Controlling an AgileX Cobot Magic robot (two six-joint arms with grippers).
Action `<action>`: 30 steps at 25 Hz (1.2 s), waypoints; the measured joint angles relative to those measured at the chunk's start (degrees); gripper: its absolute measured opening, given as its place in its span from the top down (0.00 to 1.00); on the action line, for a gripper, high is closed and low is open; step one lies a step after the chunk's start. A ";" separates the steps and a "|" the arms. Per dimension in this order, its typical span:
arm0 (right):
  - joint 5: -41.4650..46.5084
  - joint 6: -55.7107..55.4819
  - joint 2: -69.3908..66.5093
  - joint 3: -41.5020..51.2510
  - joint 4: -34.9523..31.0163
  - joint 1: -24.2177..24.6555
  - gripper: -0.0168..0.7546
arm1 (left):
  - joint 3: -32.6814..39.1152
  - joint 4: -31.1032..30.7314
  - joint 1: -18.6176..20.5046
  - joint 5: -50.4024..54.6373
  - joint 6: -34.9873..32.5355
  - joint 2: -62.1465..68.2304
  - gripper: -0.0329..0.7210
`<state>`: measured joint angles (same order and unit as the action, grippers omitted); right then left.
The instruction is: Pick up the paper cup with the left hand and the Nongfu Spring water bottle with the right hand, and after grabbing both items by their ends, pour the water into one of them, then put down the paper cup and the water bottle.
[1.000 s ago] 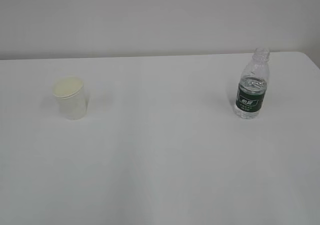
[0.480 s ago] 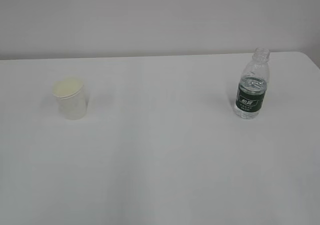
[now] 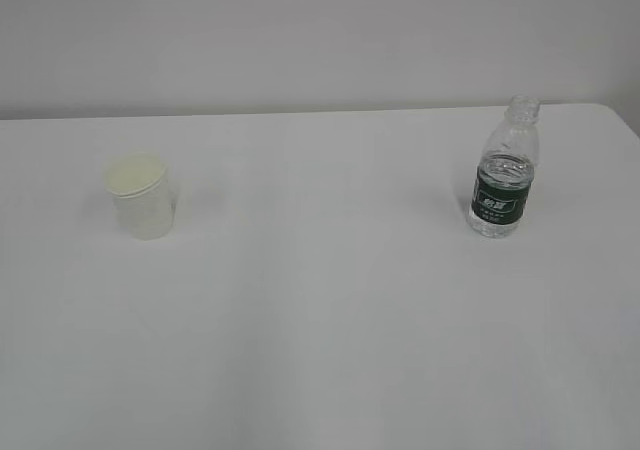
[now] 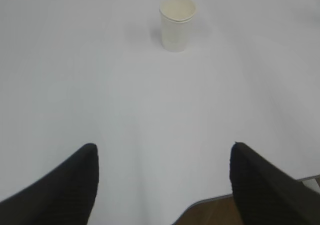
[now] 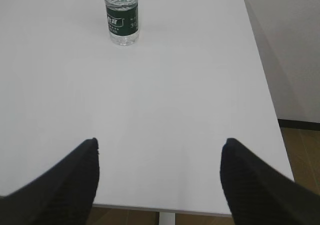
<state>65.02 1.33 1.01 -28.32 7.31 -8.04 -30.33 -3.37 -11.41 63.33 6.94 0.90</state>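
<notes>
Standing upright at twelve o'clock from the left end effector point(image 4: 162, 157), well ahead of its wide-open, empty jaws, the paper cup point(image 4: 177, 23) is tapered, matte white with a rolled rim. The right end effector point(image 5: 159, 152) (equally spread, empty) faces the Nongfu Spring water bottle point(image 5: 121, 15) at eleven o'clock: ribbed clear plastic, vertical on the smooth counter point(image 3: 330, 310).

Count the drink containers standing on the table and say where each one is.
2. The paper cup stands upright on the left side of the white table; the Nongfu Spring water bottle stands upright, capless, on the right side near the far edge. Nothing appears hidden.
</notes>
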 joint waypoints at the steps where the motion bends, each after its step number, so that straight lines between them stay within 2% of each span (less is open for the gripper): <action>1: 0.00 0.00 0.00 0.00 0.00 0.00 0.24 | 0.00 0.00 0.00 0.00 0.00 0.00 0.18; 20: -3.13 1.08 0.00 -1.61 -1.00 0.00 0.24 | -1.86 -0.11 0.00 -3.01 0.00 0.27 0.18; 30: -6.42 1.25 0.00 -1.75 -1.80 0.00 0.24 | -2.40 -0.11 0.00 -8.73 0.00 9.88 0.18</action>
<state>58.60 2.58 1.01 -30.07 5.51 -8.04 -32.73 -3.48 -11.41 54.60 6.94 10.77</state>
